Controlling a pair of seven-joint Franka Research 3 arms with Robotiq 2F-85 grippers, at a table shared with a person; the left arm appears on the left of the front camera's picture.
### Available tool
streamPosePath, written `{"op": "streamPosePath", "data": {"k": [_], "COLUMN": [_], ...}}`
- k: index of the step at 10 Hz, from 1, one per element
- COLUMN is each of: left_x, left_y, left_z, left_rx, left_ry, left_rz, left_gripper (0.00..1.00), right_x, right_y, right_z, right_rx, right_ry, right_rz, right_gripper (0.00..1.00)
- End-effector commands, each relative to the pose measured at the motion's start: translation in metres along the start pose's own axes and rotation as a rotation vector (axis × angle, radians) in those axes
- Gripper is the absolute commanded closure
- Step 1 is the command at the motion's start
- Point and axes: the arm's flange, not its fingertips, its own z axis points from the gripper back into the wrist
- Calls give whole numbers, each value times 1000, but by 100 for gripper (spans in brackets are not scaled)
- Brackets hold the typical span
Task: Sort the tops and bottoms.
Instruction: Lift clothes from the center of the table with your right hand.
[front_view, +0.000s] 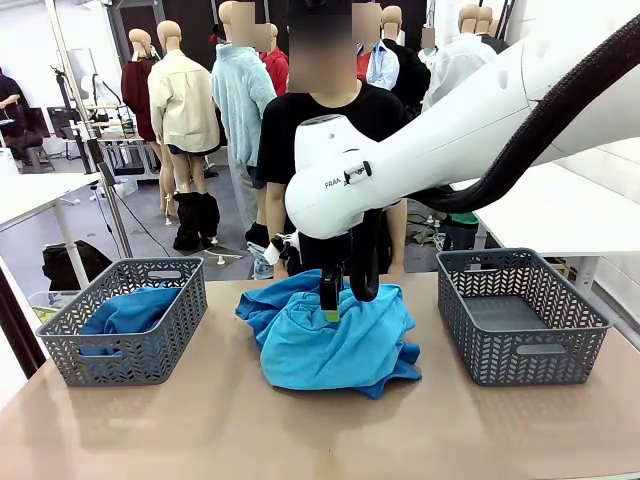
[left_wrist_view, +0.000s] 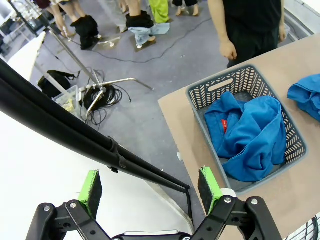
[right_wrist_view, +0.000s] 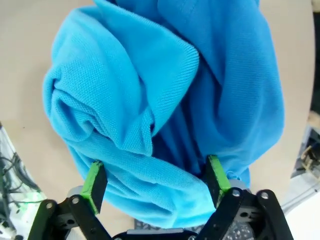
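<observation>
In the middle of the front frame, the right gripper (front_view: 343, 298) sits on the heaped soft turquoise fabric top (front_view: 335, 345), pads wide apart astride a fold and gripping nothing. Next, likely: pinch, lift, and carry to the grey lattice plastic basket (front_view: 120, 375) at lower left. The left gripper (left_wrist_view: 150, 185) hangs open and empty.

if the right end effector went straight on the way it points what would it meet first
The turquoise top, heaped on the table. The right end effector is open with a fold of it between the pads, so contact looks nearly immediate.
</observation>
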Motion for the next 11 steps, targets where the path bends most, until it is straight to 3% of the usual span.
{"op": "streamPosePath", "data": {"k": [1, 5, 11], "left_x": [0, 0, 0], "left_y": [2, 2, 2], "left_z": [2, 2, 2], "left_rx": [-4, -4, -4], "left_ry": [15, 15, 15], "left_rz": [-5, -5, -5], "left_gripper": [0, 0, 0], "right_x": [2, 1, 5], "right_y": [5, 15, 27], "right_z": [1, 3, 10], "right_rx": [-30, -42, -71], "right_ry": [22, 26, 50], "right_rz": [21, 24, 34], "right_gripper": [23, 100, 100]}}
